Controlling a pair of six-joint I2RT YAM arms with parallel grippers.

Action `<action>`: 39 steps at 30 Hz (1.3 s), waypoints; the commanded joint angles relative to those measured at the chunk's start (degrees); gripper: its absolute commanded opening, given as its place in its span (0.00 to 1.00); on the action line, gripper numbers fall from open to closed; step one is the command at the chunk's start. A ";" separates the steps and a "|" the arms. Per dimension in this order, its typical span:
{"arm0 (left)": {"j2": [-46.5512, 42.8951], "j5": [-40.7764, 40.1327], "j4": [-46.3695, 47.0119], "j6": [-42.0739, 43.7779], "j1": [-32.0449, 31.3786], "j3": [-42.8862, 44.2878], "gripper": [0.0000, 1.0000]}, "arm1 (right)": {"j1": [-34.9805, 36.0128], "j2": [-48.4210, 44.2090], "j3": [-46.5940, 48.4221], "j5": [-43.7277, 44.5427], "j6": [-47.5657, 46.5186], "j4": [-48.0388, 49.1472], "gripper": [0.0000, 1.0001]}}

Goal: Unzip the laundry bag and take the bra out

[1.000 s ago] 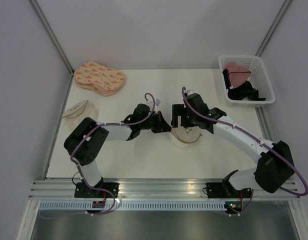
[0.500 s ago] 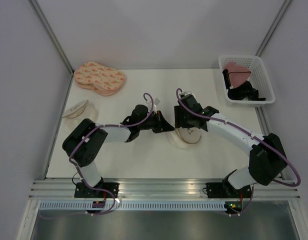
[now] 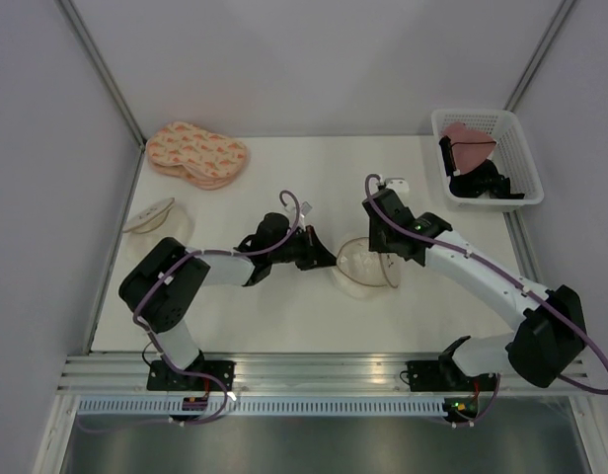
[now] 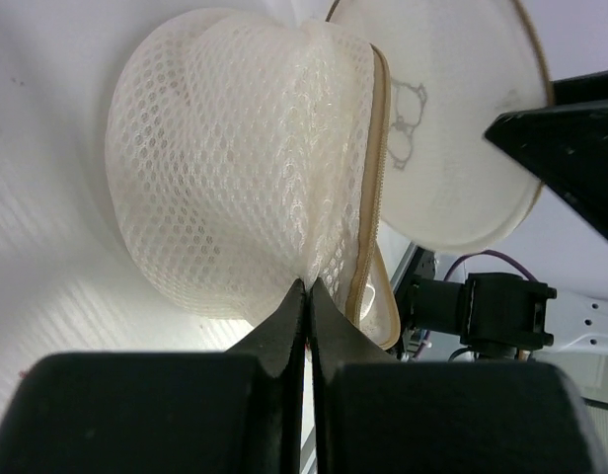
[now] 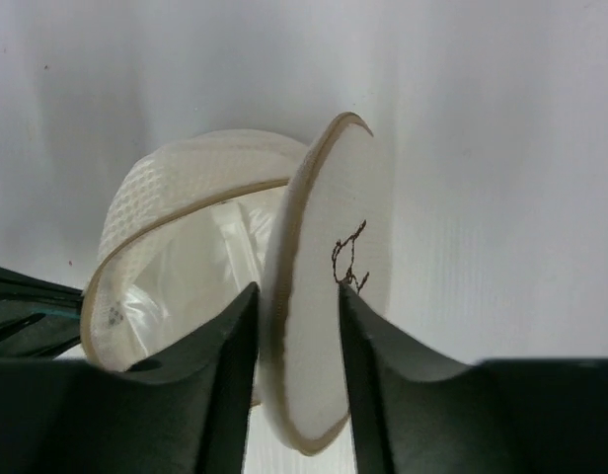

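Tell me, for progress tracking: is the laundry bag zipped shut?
No; the laundry bag gapes open, its lid standing between the right tool's still-open fingers.

Cream mesh laundry bag [image 4: 235,158], tan rim

Matt cream honeycomb mesh cloth on laundry bag [image 4: 225,178]; table [image 3: 284,316] smooth, matt white.

Round cream-white mesh laundry bag [image 3: 358,272] near the middle of the table [image 3: 284,188], unzipped and gaping: domed mesh half low, flat half with tan zip rim and small black mark tilted up on edge, something pale and translucent inside.
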 commanded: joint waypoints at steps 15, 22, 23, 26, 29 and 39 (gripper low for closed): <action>-17.68 -7.91 -8.28 0.94 2.34 -9.45 0.02 | -0.65 -10.93 3.62 26.36 10.13 -22.27 0.70; -17.16 -9.41 -16.11 5.16 2.34 -10.69 0.02 | -0.56 -14.54 -2.42 -3.48 -1.91 -1.29 0.69; -16.63 -9.67 -16.91 5.60 2.34 -10.60 0.02 | -0.56 -13.67 -3.30 -6.48 -1.83 0.38 0.68; -15.22 -10.28 -17.00 5.87 2.34 -11.91 0.02 | -0.56 -11.56 -7.60 -16.16 -1.39 7.67 0.65; -13.99 -10.64 -15.25 4.91 2.34 -13.76 0.02 | -0.39 -9.80 -12.26 -22.06 -0.42 14.53 0.60; -11.70 -8.62 -9.88 2.27 1.72 -15.17 0.02 | 5.58 -4.70 -15.17 -31.20 0.63 25.79 0.54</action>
